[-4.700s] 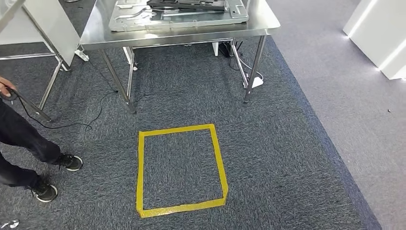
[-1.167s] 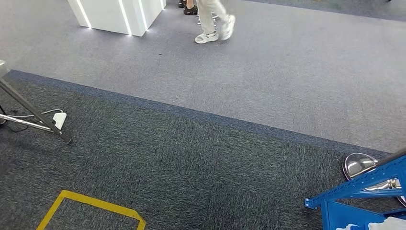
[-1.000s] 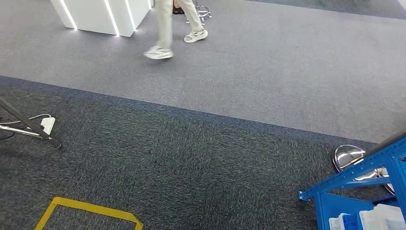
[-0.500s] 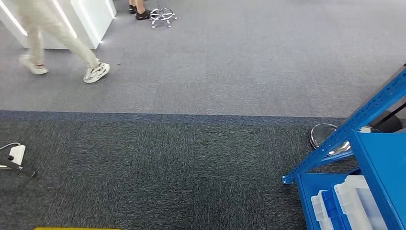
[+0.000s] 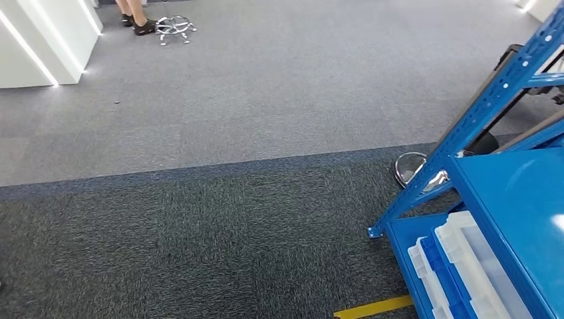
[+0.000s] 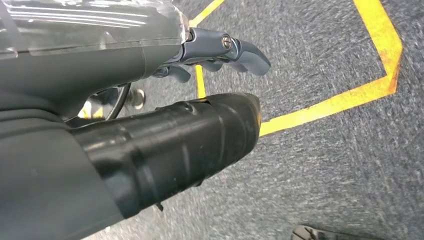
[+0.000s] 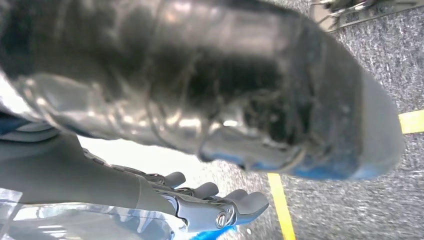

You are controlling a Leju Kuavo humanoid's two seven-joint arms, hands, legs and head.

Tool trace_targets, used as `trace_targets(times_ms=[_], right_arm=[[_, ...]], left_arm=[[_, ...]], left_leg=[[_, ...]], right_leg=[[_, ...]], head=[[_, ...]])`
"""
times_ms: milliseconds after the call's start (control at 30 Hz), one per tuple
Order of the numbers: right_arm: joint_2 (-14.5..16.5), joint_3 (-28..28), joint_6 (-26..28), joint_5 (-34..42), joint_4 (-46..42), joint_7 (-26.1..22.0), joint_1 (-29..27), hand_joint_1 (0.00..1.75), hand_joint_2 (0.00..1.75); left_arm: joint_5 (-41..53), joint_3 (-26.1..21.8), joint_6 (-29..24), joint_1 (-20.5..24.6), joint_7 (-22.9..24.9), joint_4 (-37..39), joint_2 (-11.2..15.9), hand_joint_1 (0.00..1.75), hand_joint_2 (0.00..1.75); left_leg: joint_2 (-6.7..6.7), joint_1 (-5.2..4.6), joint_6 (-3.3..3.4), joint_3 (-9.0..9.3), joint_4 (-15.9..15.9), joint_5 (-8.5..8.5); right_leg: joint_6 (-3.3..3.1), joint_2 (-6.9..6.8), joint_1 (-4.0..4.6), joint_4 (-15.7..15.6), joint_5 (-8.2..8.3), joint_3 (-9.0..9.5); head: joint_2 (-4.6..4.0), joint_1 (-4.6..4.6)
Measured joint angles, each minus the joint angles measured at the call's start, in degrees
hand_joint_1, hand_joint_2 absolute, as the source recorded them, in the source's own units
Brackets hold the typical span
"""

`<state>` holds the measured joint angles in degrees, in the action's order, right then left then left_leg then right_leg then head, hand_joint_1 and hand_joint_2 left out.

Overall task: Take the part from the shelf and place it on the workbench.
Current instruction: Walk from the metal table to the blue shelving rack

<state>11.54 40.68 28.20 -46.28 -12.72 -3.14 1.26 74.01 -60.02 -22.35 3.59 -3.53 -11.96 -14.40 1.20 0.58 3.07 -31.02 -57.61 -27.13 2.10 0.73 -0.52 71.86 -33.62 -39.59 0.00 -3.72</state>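
Blue shelf (image 5: 492, 199) cut off at the edge — bin (image 5: 465, 266) contents unreadable.

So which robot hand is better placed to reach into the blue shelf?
Probably the right: the blue metal shelf with its clear plastic bins stands on the robot's right side. Both the left robot hand and right robot hand hang empty.

A thick glossy dark-grey thumb and slimmer blue-grey fingers, joined by a silver screw, are seen on the left hand (image 6: 200, 90) and the right hand (image 7: 220, 150).
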Motion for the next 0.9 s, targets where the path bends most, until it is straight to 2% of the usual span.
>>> trace_targets(times_ms=[33, 67, 100, 133, 200, 233, 267, 333, 367, 400, 467, 500, 533, 567, 600, 633, 667, 700, 733, 767, 833, 867, 900], right_arm=[[0.0, 0.0, -0.1, 0.0, 0.0, 0.0, 0.0, 0.00, 0.00], [0.0, 0.0, -0.1, 0.0, 0.0, 0.1, 0.0, 0.00, 0.00], [0.0, 0.0, -0.2, -0.1, 0.0, 0.1, -0.1, 0.00, 0.00], [0.0, 0.0, -0.2, -0.1, 0.0, 0.2, -0.2, 0.00, 0.00], [0.0, 0.0, -0.2, -0.1, 0.0, 0.3, -0.1, 0.00, 0.00], [0.0, 0.1, -0.2, -0.1, 0.0, 0.4, 0.0, 0.00, 0.00], [0.0, 0.1, -0.2, -0.1, 0.0, 0.5, 0.0, 0.00, 0.00], [0.0, 0.2, -0.2, -0.1, 0.0, 0.6, 0.0, 0.00, 0.00], [0.0, 0.2, -0.2, -0.1, 0.0, 0.7, 0.0, 0.00, 0.00], [0.0, 0.2, -0.2, -0.1, 0.0, 0.7, 0.0, 0.00, 0.00], [0.0, 0.3, -0.2, -0.2, 0.0, 0.7, 0.1, 0.00, 0.00], [0.0, 0.3, -0.2, -0.2, 0.0, 0.8, 0.2, 0.00, 0.00], [0.0, 0.3, -0.2, -0.2, 0.0, 0.8, 0.2, 0.00, 0.00], [0.0, 0.3, -0.2, -0.2, 0.0, 0.8, 0.1, 0.00, 0.00], [0.0, 0.3, -0.2, -0.3, 0.0, 0.9, 0.1, 0.00, 0.00], [0.0, 0.3, -0.2, -0.3, 0.0, 0.9, 0.1, 0.00, 0.00], [0.0, 0.3, -0.2, -0.3, 0.0, 0.9, 0.1, 0.00, 0.00], [0.0, 0.3, -0.3, -0.4, 0.0, 0.9, 0.2, 0.00, 0.00], [0.0, 0.4, -0.3, -0.5, 0.0, 0.9, 0.2, 0.00, 0.00], [0.0, 0.4, -0.3, -0.6, 0.0, 0.9, 0.3, 0.00, 0.00], [0.0, 0.4, -0.3, -0.7, 0.1, 0.9, 0.1, 0.00, 0.00], [0.0, 0.4, -0.3, -0.7, 0.1, 0.9, 0.0, 0.00, 0.00], [0.0, 0.4, -0.3, -0.7, 0.1, 0.9, 0.0, 0.00, 0.00]], left_arm=[[0.0, 0.0, 0.0, -0.1, 0.1, 0.0, 0.0, 0.00, 0.00], [0.0, 0.0, 0.0, -0.1, 0.2, 0.0, 0.0, 0.00, 0.00], [0.0, 0.0, 0.0, -0.1, 0.3, 0.0, 0.0, 0.00, 0.00], [0.0, 0.0, 0.0, -0.1, 0.3, 0.0, 0.0, 0.00, 0.00], [0.0, 0.0, 0.0, 0.0, 0.3, 0.0, -0.1, 0.00, 0.00], [0.0, 0.0, 0.0, 0.0, 0.3, 0.0, -0.1, 0.00, 0.00], [0.0, 0.0, 0.0, 0.0, 0.3, 0.0, -0.1, 0.00, 0.00], [0.0, 0.0, 0.1, 0.2, 0.3, 0.0, -0.1, 0.00, 0.00], [0.0, 0.0, 0.1, 0.3, 0.2, 0.0, -0.1, 0.00, 0.00], [0.0, 0.0, 0.1, 0.4, 0.2, 0.0, -0.1, 0.00, 0.00], [0.0, 0.0, 0.1, 0.3, 0.1, 0.0, -0.1, 0.00, 0.00], [0.0, 0.0, 0.1, 0.2, 0.1, 0.0, -0.1, 0.00, 0.00], [0.0, 0.0, 0.1, 0.1, 0.1, 0.0, -0.1, 0.00, 0.00], [0.0, 0.0, 0.1, 0.0, 0.1, 0.0, -0.1, 0.00, 0.00], [0.0, 0.0, 0.1, -0.1, 0.1, 0.0, -0.1, 0.00, 0.00], [0.0, 0.0, 0.1, -0.1, 0.1, 0.0, -0.1, 0.00, 0.00], [0.0, 0.0, 0.1, -0.2, 0.1, 0.0, -0.1, 0.00, 0.00], [0.0, 0.0, 0.1, -0.2, 0.1, 0.0, -0.1, 0.00, 0.00], [0.0, 0.0, 0.0, -0.2, 0.1, 0.0, -0.1, 0.00, 0.00], [0.0, 0.0, 0.0, -0.1, 0.2, 0.0, -0.1, 0.00, 0.00], [0.0, 0.0, 0.0, 0.0, 0.2, 0.0, -0.1, 0.00, 0.00], [0.0, 0.0, 0.0, 0.1, 0.2, 0.0, -0.1, 0.00, 0.00], [0.0, 0.0, 0.0, 0.1, 0.2, 0.0, -0.1, 0.00, 0.00]], left_leg=[[0.84, -0.02, -0.01, -0.05, 0.0, -0.05], [1.64, -0.02, -0.05, -0.04, 0.0, -0.11], [2.33, -0.02, -0.14, 0.03, 0.0, -0.18], [2.94, -0.01, -0.27, 0.18, 0.0, -0.28], [4.01, -0.19, -0.73, 0.57, -0.1, -0.57], [4.51, -0.27, -1.05, 0.76, -0.1, -0.73], [5.01, -0.32, -1.40, 0.92, -0.1, -0.87], [5.71, -0.21, -2.11, 1.25, 0.0, -1.13], [4.95, -0.12, -2.47, 1.21, -0.5, -1.59], [3.58, -0.03, -2.75, 0.68, -2.0, -2.65], [0.32, 0.10, -3.15, -2.22, -8.6, -6.34], [-0.40, 0.12, -3.24, -4.17, -12.6, -8.13], [-0.64, 0.12, -3.32, -5.73, -15.7, -9.04], [-0.71, 0.13, -3.34, -6.45, -16.8, -8.68], [-0.81, 0.15, -3.30, -6.13, -15.6, -7.12], [-1.17, 0.19, -3.22, -4.88, -12.3, -4.76], [-2.43, 0.29, -3.07, -3.25, -8.3, -2.56], [-3.91, 0.41, -2.94, -1.85, -4.7, -1.07], [-5.15, 0.44, -2.81, -0.97, -2.3, -0.35], [-5.98, 0.39, -2.62, -0.61, -1.3, -0.35], [-5.05, 0.30, -2.08, -0.44, -1.0, -0.32], [-4.32, 0.39, -1.69, -0.24, -0.7, -0.18], [-3.52, 0.54, -1.29, -0.04, -0.3, -0.01]], right_leg=[[0.18, -0.18, -0.14, 2.3, -0.65, -1.11], [0.30, -0.33, -0.26, 2.6, -0.19, -1.14], [0.35, -0.61, -0.34, 0.6, 1.25, 0.04], [0.27, -1.33, -0.34, -3.3, 3.25, 2.27], [-0.33, -3.61, 0.06, -11.2, 5.93, 6.51], [-0.71, -4.33, 0.30, -13.3, 6.39, 7.55], [-1.08, -4.45, 0.53, -14.0, 6.32, 7.78], [-1.73, -3.19, 0.44, -14.2, 6.51, 7.75], [-2.06, -2.58, 0.25, -14.4, 6.69, 7.91], [-2.39, -2.01, 0.05, -14.7, 6.90, 8.07], [-2.84, -0.90, -0.07, -14.9, 7.07, 8.21], [-2.97, -0.24, -0.02, -14.9, 7.06, 8.19], [-3.04, 0.52, 0.02, -14.8, 7.02, 8.20], [-3.06, 1.36, 0.05, -14.7, 6.96, 8.25], [-3.03, 2.25, 0.04, -14.6, 6.89, 8.34], [-2.92, 3.12, 0.01, -14.4, 6.78, 8.43], [-2.74, 3.91, -0.04, -14.2, 6.61, 8.40], [-2.48, 4.63, 0.01, -13.8, 6.41, 8.25], [-2.15, 5.29, -0.03, -13.5, 6.28, 7.97], [-1.78, 5.90, -0.08, -13.4, 6.23, 7.66], [-1.04, 7.11, -0.25, -13.5, 6.35, 7.35], [-0.75, 6.67, -0.21, -13.2, 6.15, 7.22], [-0.51, 5.42, -0.15, -12.1, 5.39, 6.70]], head=[[0.00, -0.01], [0.00, 0.00], [0.00, -0.01], [0.00, -0.01], [0.00, 0.01], [0.00, 0.01], [0.00, 0.01], [0.00, 0.02], [0.00, 0.02], [0.00, 0.04], [0.00, 0.08], [0.00, 0.10], [0.00, 0.09], [0.00, 0.09], [0.00, 0.09], [0.00, 0.09], [0.00, 0.08], [0.00, 0.07], [0.00, 0.06], [0.00, 0.05], [0.00, 0.07], [0.00, 0.04], [0.00, -0.04]])
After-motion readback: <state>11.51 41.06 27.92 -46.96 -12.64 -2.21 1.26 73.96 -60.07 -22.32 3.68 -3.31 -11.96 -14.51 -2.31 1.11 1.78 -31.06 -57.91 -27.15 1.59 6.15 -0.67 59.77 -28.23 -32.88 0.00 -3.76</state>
